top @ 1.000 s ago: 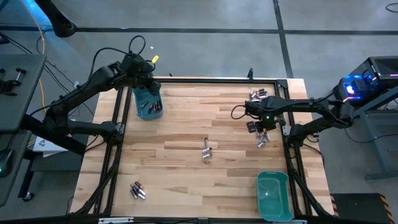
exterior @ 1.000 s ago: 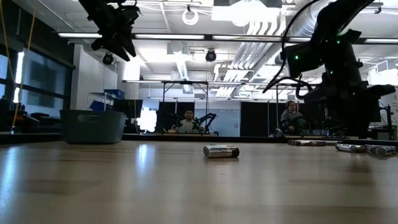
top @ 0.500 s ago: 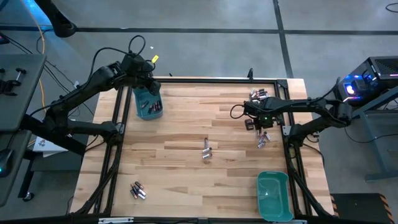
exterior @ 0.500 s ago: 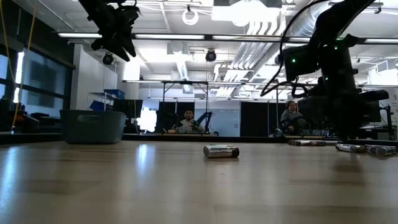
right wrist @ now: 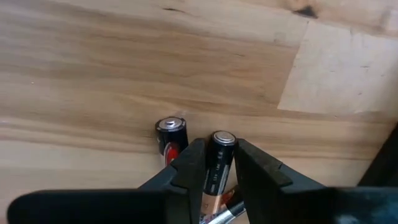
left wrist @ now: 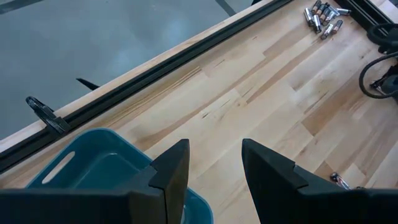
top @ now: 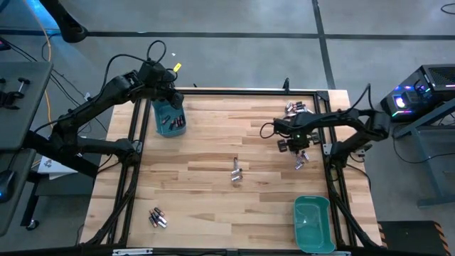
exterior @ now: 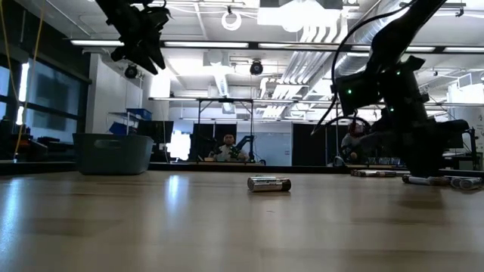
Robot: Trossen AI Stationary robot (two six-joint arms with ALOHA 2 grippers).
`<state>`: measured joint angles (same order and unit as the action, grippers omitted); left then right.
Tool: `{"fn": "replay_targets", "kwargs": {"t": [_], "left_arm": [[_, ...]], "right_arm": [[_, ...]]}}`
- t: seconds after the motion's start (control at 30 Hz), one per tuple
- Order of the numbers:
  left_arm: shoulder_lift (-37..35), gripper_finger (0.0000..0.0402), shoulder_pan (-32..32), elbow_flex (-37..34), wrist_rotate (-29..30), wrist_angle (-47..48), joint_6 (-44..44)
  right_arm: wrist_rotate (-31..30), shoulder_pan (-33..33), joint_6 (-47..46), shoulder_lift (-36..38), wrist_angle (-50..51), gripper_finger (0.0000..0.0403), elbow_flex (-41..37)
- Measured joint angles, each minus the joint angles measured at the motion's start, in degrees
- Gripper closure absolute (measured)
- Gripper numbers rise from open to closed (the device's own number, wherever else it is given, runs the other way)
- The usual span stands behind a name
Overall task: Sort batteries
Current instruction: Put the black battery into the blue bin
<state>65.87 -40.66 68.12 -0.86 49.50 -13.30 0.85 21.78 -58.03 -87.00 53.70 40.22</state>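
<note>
Right wrist view: right tool [right wrist: 215,163] has a dark battery [right wrist: 217,160] between its fingers, not yet clamped, another battery [right wrist: 170,134] just beside on the table [top: 213,142]. High view: right arm reaches in from the right edge, tool over a battery cluster [top: 301,159]. Left tool [left wrist: 212,163] is released, fingers apart, held above the teal bin [top: 169,117] at the far left corner.

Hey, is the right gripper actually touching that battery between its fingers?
Not on both sides yet. In the right wrist view, the right gripper has both dark fingers either side of an upright battery, not yet closed on it.
</note>
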Motion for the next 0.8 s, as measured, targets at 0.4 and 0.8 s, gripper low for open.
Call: {"fn": "replay_targets", "kwargs": {"t": [0.4, 0.8], "left_arm": [[0.00, 0.0260, -0.01, 0.00, -0.02, 0.05, 0.68], [0.30, 0.0260, 1.32, -0.04, -14.39, -6.98, 7.64]], "right_arm": [[0.34, -0.02, 3.97, 0.46, -1.27, 0.0383, 0.78], [-9.96, -3.15, 4.18, 18.46, -17.87, 0.0387, 11.76]]}}
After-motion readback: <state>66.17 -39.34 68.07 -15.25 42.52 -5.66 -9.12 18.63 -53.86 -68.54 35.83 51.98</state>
